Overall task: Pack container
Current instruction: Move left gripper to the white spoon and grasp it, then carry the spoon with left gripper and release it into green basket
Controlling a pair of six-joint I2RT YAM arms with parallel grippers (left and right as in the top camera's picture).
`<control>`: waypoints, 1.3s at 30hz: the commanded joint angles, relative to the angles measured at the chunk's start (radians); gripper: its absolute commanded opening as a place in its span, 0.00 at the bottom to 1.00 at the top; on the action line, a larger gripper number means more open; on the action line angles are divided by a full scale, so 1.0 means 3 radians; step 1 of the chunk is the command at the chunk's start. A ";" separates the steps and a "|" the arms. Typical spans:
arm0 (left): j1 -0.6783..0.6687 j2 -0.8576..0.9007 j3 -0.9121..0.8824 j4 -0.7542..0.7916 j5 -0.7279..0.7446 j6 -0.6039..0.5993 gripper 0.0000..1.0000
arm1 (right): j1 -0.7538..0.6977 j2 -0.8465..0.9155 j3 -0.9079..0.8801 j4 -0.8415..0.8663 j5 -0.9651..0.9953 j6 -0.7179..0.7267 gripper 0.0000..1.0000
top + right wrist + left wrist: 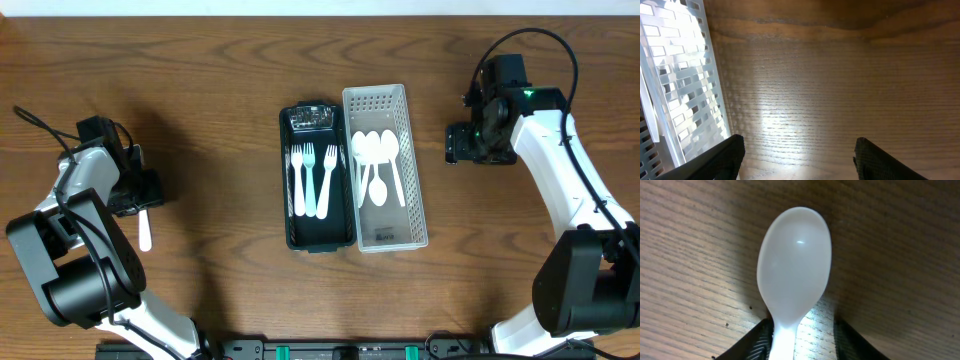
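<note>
I'm seeing the left pincer (801,335) straddling the handle of a white spoon (795,265) that is lying on the wooden counter (220,120), released, with a gap showing on one side. The right pincer (797,150) is hanging spread open just beside the white basket (685,75).

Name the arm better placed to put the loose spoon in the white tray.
Left: the left hand straddles the handle of the spoon. The right hand is open and empty beside the white tray, far from the spoon.
</note>
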 commanded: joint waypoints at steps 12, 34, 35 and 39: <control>0.0015 0.0150 -0.0027 -0.0018 -0.0094 0.0023 0.22 | -0.0006 -0.0045 0.0050 -0.0018 0.0034 0.0006 0.73; -0.0196 -0.0085 0.0275 -0.0338 -0.0092 -0.0229 0.06 | -0.0006 -0.0045 0.0050 -0.0027 0.0034 0.0005 0.74; -0.0272 -0.0158 0.0352 -0.0425 -0.0092 -0.0229 0.06 | -0.0006 -0.0045 0.0050 -0.0022 0.0034 0.0005 0.74; -0.0696 -0.0486 0.0643 -0.0736 -0.0092 -0.0337 0.06 | -0.0006 -0.0045 0.0050 -0.0001 0.0034 0.0004 0.75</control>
